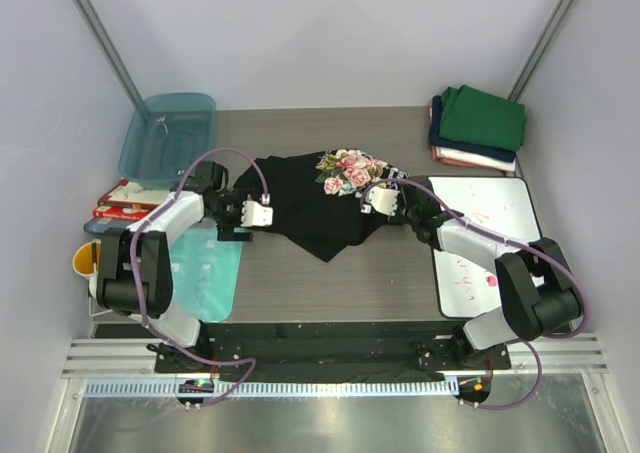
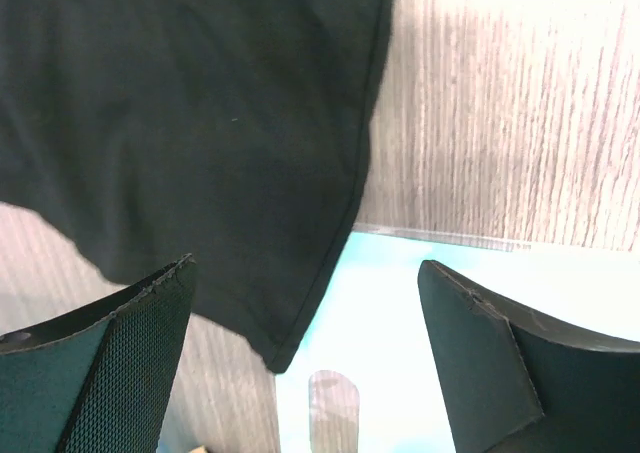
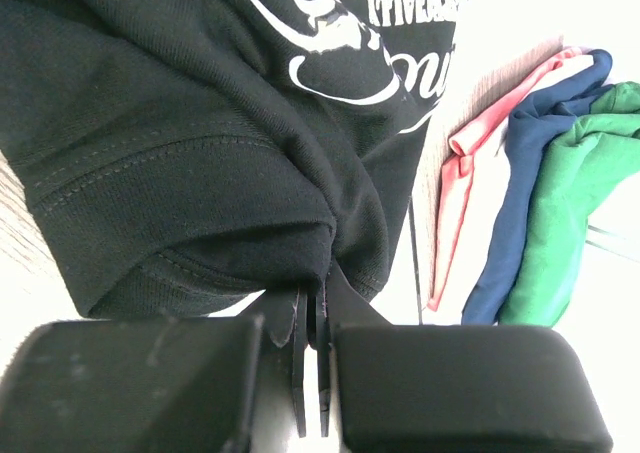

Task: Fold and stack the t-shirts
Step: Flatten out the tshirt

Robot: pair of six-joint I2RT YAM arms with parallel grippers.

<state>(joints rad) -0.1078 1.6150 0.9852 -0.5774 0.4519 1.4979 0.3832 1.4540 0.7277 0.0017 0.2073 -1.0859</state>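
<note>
Evidently spreading step: black tee (image 1: 310,208) crumpled on table (image 1: 390,273); right gripper (image 3: 313,308) pinched tight on its hem; left gripper (image 2: 305,273) gaping, empty, at opposite edge; next, likely grab there, pull flat.

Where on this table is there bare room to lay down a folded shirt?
Bare wood lies between the teal mat and white board, nearside of the black t-shirt; also the far strip between tub and folded stack. Left edge is crowded.

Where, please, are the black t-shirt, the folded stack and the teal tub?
black t-shirt (image 1: 310,218), top view, plain cloth below flowers.
folded stack (image 1: 485,118), top view, green top shirt.
teal tub (image 1: 190,148), top view, bare floor.
</note>
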